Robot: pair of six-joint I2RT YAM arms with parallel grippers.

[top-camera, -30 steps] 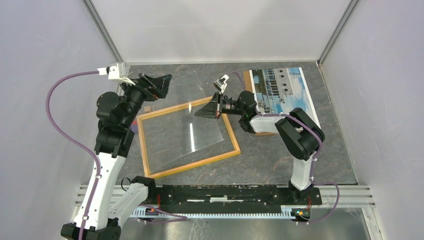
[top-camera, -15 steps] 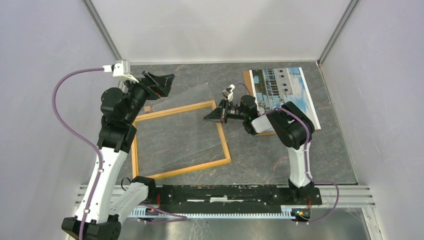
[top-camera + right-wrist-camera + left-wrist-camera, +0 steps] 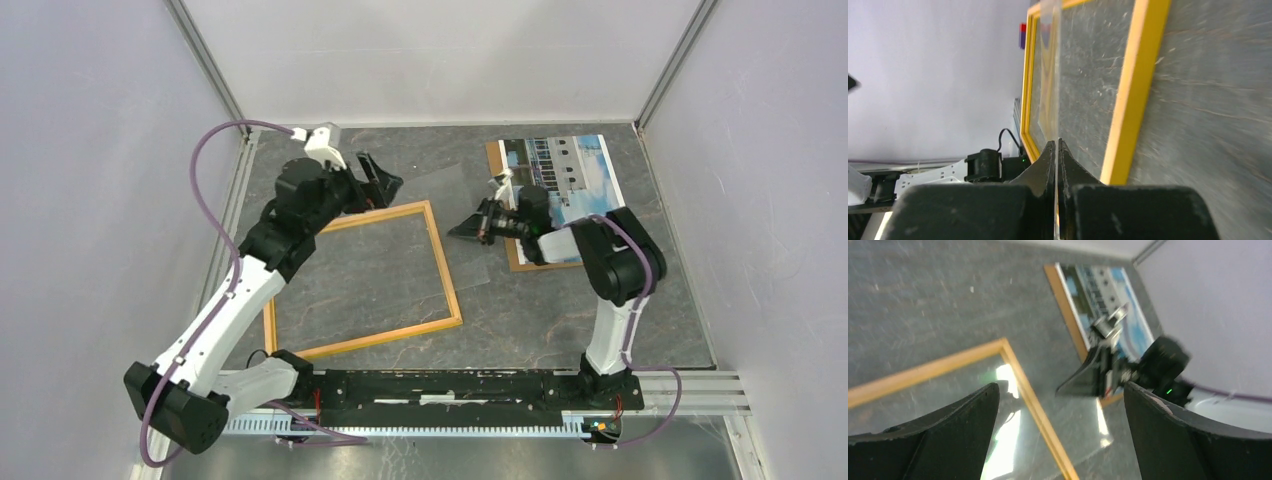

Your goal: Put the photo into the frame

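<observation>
Right hand: fingers pressed together, pinching the sheet's edge, low beside the frame's right rail.
Left hand: spread wide, holding nothing, over the frame's far edge.
Frame: flat on the surface; the sheet laps over its right rail.
Photo: outside the frame, on the board, far right.
Arms: left stretched forward; right folded, forearm pointing left.

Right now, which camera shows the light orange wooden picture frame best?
The top view: nearly the whole light orange wooden picture frame shows, lying flat. The left wrist view catches one blurred corner; the right wrist view, rails at a grazing angle.
</observation>
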